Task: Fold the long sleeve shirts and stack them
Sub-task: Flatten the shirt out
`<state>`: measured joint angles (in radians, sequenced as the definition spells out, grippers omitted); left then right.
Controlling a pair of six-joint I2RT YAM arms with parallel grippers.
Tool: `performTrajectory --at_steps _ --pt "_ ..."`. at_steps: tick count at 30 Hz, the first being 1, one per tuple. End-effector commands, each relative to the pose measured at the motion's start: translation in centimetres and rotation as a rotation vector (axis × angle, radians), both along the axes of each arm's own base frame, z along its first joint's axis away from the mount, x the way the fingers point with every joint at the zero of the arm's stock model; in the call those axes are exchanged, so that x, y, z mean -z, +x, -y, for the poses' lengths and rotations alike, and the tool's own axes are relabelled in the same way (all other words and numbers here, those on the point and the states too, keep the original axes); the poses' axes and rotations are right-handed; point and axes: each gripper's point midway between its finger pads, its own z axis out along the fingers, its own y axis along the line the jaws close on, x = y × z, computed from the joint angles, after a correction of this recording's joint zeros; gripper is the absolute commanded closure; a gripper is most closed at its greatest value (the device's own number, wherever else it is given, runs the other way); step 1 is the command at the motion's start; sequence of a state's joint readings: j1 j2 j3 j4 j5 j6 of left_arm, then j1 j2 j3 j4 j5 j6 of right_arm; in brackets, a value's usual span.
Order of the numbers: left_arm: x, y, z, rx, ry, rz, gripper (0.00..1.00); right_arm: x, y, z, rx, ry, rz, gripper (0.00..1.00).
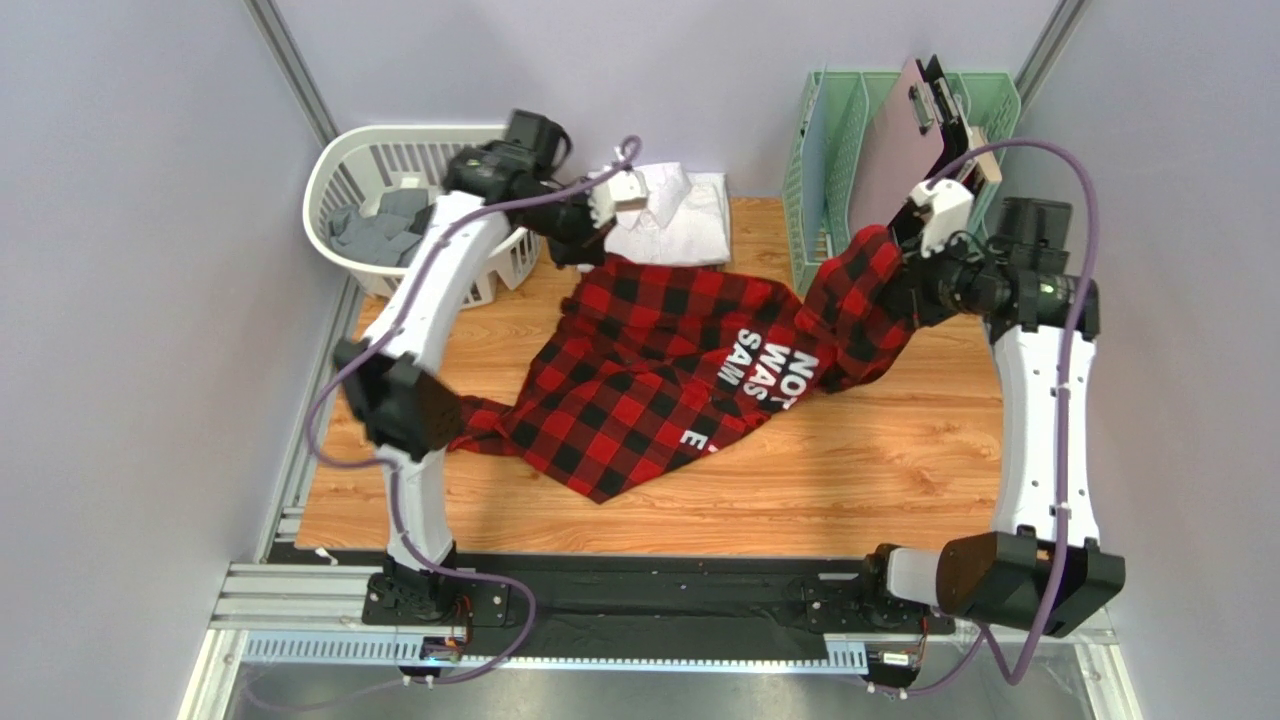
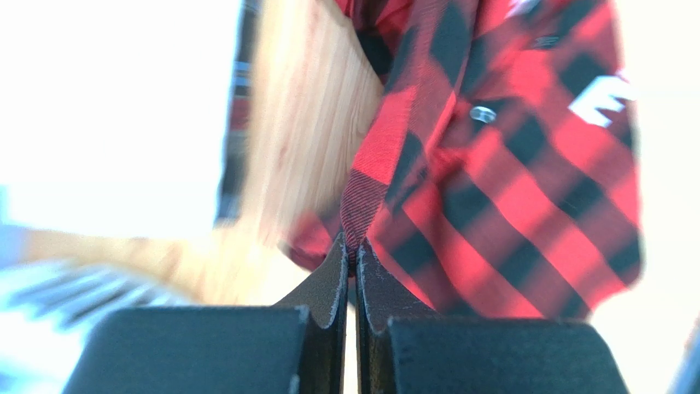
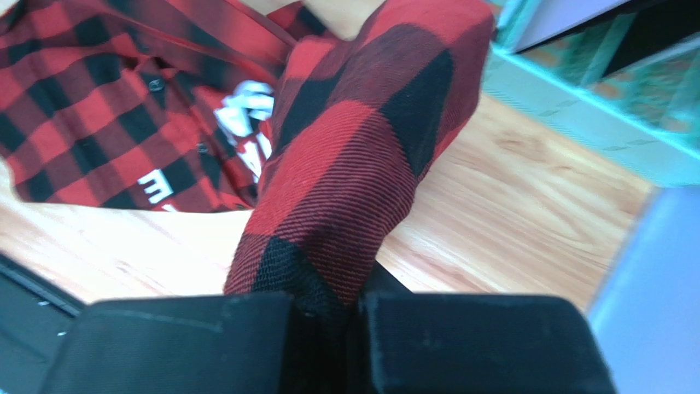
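On the table point(image 1: 872, 480) the spread shirt point(image 1: 646, 360) lies before the folded shirt point(image 1: 684, 218), basket point(image 1: 323, 177) back-left, rack point(image 1: 834, 150) back-right.

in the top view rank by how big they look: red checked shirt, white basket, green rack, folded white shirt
1. red checked shirt
2. white basket and green rack, too alike to rank
3. folded white shirt

White arms point(image 1: 1037, 405), black joints, purple cables point(image 1: 1037, 146)
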<state>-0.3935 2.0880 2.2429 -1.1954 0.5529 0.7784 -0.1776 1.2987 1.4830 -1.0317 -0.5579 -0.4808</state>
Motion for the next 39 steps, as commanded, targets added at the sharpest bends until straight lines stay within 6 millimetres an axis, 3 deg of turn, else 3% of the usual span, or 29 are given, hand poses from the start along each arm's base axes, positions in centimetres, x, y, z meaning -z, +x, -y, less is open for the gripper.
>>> performTrajectory --at_steps 1,2,3,4,6,7,9,10,11,13,16,18,22,23,25,27,31,34,39 --pt "-13.8 -15.9 -2.1 0.211 -0.188 0.069 1.00 -2.1 -3.8 1.0 -0.040 -0.051 0.037 1.00" --pt "-14.3 -18.2 -2.6 0.266 -0.192 0.083 1.00 -2.6 -5.1 1.0 -0.049 -0.084 0.071 1.00" --pt "-16.2 -22.0 -3.5 0.309 -0.224 0.124 1.00 -1.6 -6.0 1.5 -0.059 -0.109 0.057 1.00" --pt "-14.7 -25.2 -4.2 0.347 -0.205 0.041 1.00 -1.4 -6.9 1.6 -0.068 -0.132 0.067 1.00" --pt "-15.4 -30.6 -6.0 0.397 -0.226 0.096 1.00 -0.6 -9.2 1.5 -0.110 -0.191 0.082 1.00" --pt "-13.5 -32.8 -6.3 0.438 -0.210 0.039 1.00 -0.3 -9.8 1.4 -0.125 -0.207 0.087 1.00" --pt "-12.6 -37.1 -8.2 0.474 -0.210 0.054 1.00 0.6 -11.1 1.0 -0.154 -0.226 0.098 1.00" --pt "-10.5 -38.8 -8.5 0.523 -0.176 -0.016 1.00 0.8 -11.1 0.9 -0.168 -0.234 0.109 1.00" --pt "-9.7 -39.8 -9.2 0.523 -0.163 -0.034 1.00 0.9 -11.0 0.5 -0.185 -0.221 0.124 1.00" --pt "-6.8 -40.4 -9.9 0.498 -0.092 -0.137 0.95 1.4 -10.7 -0.3 -0.218 -0.171 0.115 1.00" --pt "-4.1 -39.1 -11.0 0.448 0.019 -0.135 0.77 2.1 -9.7 -1.6 -0.269 -0.093 0.040 0.98" --pt "-3.2 -37.3 -11.3 0.379 0.068 -0.095 0.73 2.7 -9.5 -2.9 -0.323 -0.059 -0.010 0.97" --pt "-2.8 -31.3 -10.7 0.149 0.045 -0.015 0.63 4.1 -7.9 -5.3 -0.376 -0.056 -0.069 0.98" --pt "-2.2 -30.0 -10.7 0.116 0.055 -0.042 0.63 4.9 -7.6 -7.3 -0.433 -0.057 -0.086 0.97" --pt "-1.2 -26.1 -12.0 -0.055 0.053 -0.055 0.57 6.0 -7.0 -8.4 -0.453 -0.103 -0.106 0.97" --pt "1.8 -23.0 -14.0 -0.179 0.144 -0.119 0.58 8.0 -6.1 -10.7 -0.505 -0.127 -0.140 0.96" --pt "7.2 -19.8 -16.8 -0.263 0.305 -0.173 0.58 12.6 -4.5 -12.8 -0.558 -0.237 -0.257 0.96" --pt "11.4 -18.4 -18.1 -0.277 0.412 -0.231 0.58 16.4 -5.3 -13.6 -0.598 -0.282 -0.427 0.98" --pt "14.6 -15.7 -18.3 -0.307 0.482 -0.289 0.53 20.5 -8.9 -12.3 -0.641 -0.316 -0.573 1.00"
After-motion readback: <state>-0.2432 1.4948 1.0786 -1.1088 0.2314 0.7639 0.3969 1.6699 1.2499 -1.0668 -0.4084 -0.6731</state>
